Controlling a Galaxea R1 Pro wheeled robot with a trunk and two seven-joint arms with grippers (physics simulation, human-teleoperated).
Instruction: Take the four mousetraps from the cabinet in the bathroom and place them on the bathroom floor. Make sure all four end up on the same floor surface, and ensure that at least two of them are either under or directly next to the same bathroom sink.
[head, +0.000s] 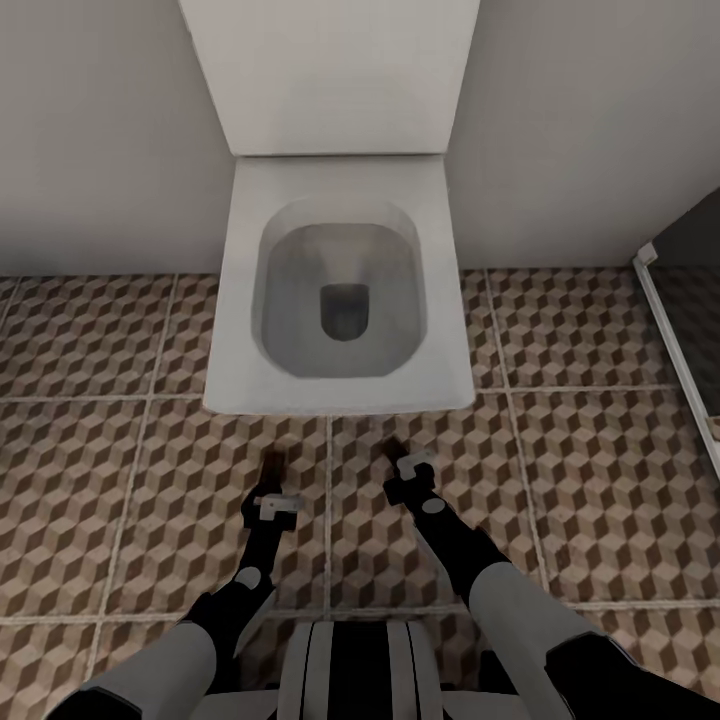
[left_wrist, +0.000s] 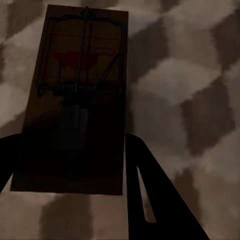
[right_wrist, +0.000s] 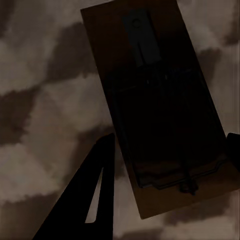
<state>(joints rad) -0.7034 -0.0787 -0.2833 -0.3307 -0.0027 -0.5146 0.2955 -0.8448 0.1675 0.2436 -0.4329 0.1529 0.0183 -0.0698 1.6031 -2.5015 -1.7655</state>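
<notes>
Two mousetraps (left_wrist: 75, 100) (right_wrist: 160, 110) — one pinched between each arm's fingers (left_wrist: 155, 200) (right_wrist: 85, 195), above cube-patterned floor (head: 600, 480)

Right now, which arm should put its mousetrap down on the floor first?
Either, hedged toward left. Both grippers, left and right, hang low over the floor tiles in front of the toilet, each holding a mousetrap. No sink is in sight, so setting them here may not suit.
</notes>
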